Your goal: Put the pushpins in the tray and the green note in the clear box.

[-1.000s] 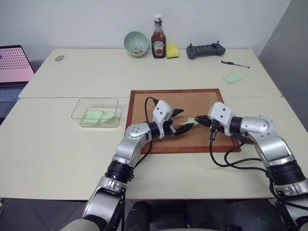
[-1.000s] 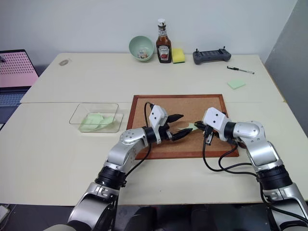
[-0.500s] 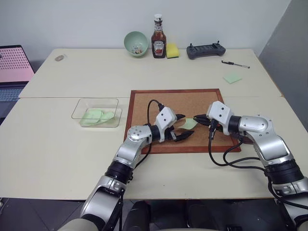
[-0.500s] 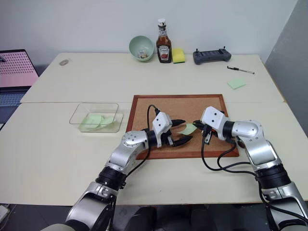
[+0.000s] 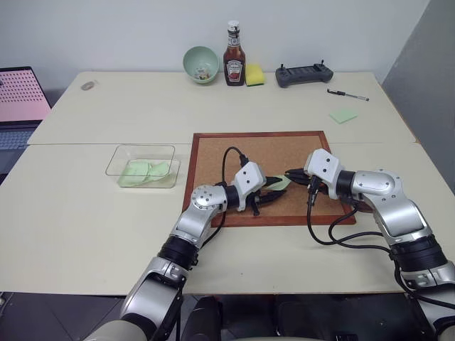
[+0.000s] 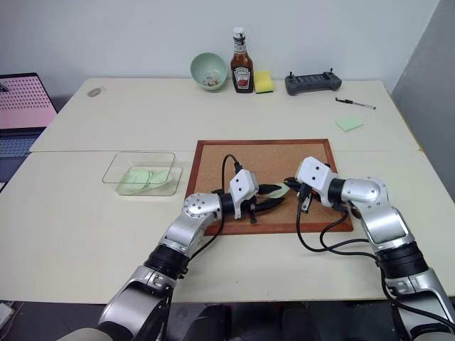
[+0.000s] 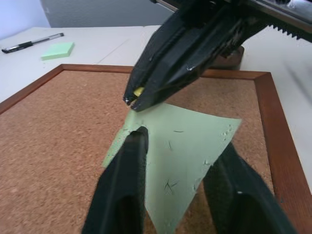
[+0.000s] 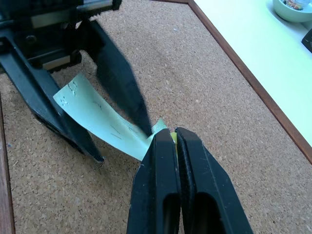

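The pale green note (image 5: 279,182) hangs curled above the cork board (image 5: 234,145), held up by one corner. My right gripper (image 5: 288,172) is shut at that corner on a pushpin (image 8: 171,137) with a yellowish head. My left gripper (image 5: 276,192) reaches in level from the other side. Its fingers (image 7: 129,165) straddle the green note (image 7: 185,151), narrowed but still apart, one on each side of the paper. The clear box (image 5: 114,165) stands left of the board with green slips inside. A round mint-green bowl (image 5: 200,62) serving as the tray stands at the back, with small coloured bits in it.
A ketchup bottle (image 5: 234,64), yellow sponge (image 5: 254,74) and black controller (image 5: 304,74) line the table's back. A pen (image 5: 348,94) and green sticky pad (image 5: 343,115) lie at the right. A laptop (image 5: 20,99) sits at the far left.
The left gripper's fingers have closed in from wide open to a narrow gap around the note, and its wrist has rolled. The right gripper has kept still.
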